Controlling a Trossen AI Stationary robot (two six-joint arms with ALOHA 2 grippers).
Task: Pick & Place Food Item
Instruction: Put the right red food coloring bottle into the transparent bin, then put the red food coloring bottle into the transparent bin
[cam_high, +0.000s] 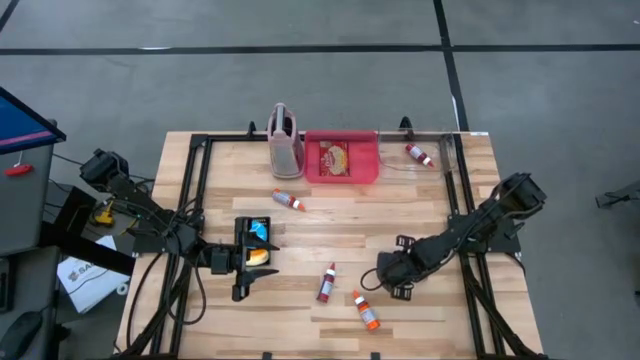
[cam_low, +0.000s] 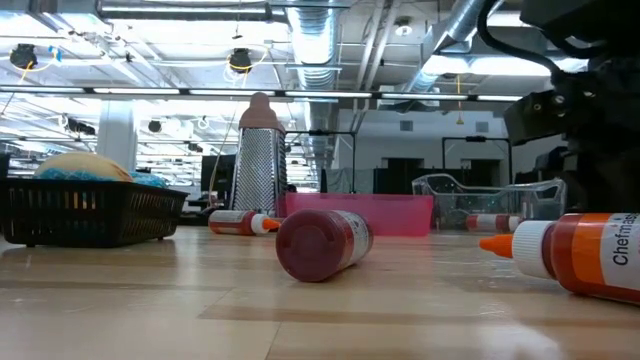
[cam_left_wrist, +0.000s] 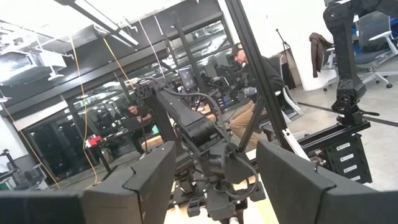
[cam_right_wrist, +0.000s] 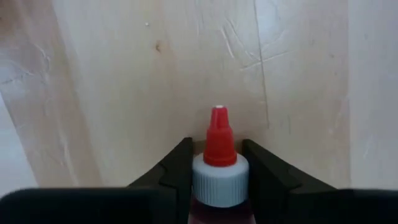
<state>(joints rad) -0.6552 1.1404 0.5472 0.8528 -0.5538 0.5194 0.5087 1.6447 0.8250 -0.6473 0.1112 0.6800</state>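
Observation:
In the right wrist view a sauce bottle (cam_right_wrist: 217, 171) with a white cap and a red nozzle lies between the fingers of my right gripper (cam_right_wrist: 217, 167), which is shut on it. From above, this gripper (cam_high: 392, 277) stands at the table's near right and hides the bottle. Two more bottles (cam_high: 327, 282) (cam_high: 366, 310) lie on their sides to its left. My left gripper (cam_high: 250, 268) is part open, high over the table by a black basket (cam_high: 258, 240) at the near left, and nothing is between its fingers (cam_left_wrist: 143, 180). My right gripper pinches the bottle's white cap (cam_right_wrist: 200, 177) between its two fingers, one on each side. The fingers come from above, pointing down, and lie across the bottle. The red nozzle (cam_right_wrist: 219, 137) sticks out past them over the wood; the body is hidden behind the gripper.
A red tray (cam_high: 365, 165) with a packet (cam_high: 334, 157) stands at the far edge. A metal grater (cam_high: 284, 140) is to its left and a clear bin (cam_high: 445, 150) holding a bottle (cam_high: 420, 155) to its right. Another bottle (cam_high: 289, 199) lies mid-table.

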